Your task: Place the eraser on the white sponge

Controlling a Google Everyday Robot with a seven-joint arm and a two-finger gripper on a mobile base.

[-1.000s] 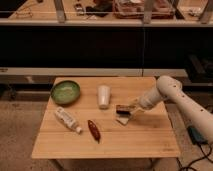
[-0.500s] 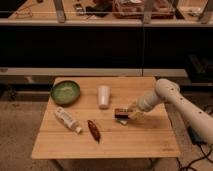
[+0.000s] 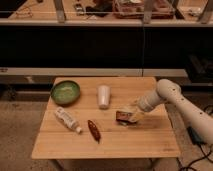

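One arm is reaching in from the right over the wooden table [image 3: 150, 140], its gripper [image 3: 128, 114] sitting low just right of the single white cup [image 3: 103, 96], at the one eraser [image 3: 123, 116], which is lying on the one white sponge [image 3: 131, 119]. One green bowl [image 3: 65, 92], one white bottle [image 3: 67, 120] and one reddish-brown oval object [image 3: 93, 130] are lying to the left.

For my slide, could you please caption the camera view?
End effector at the eraser over the white sponge on a wooden table.
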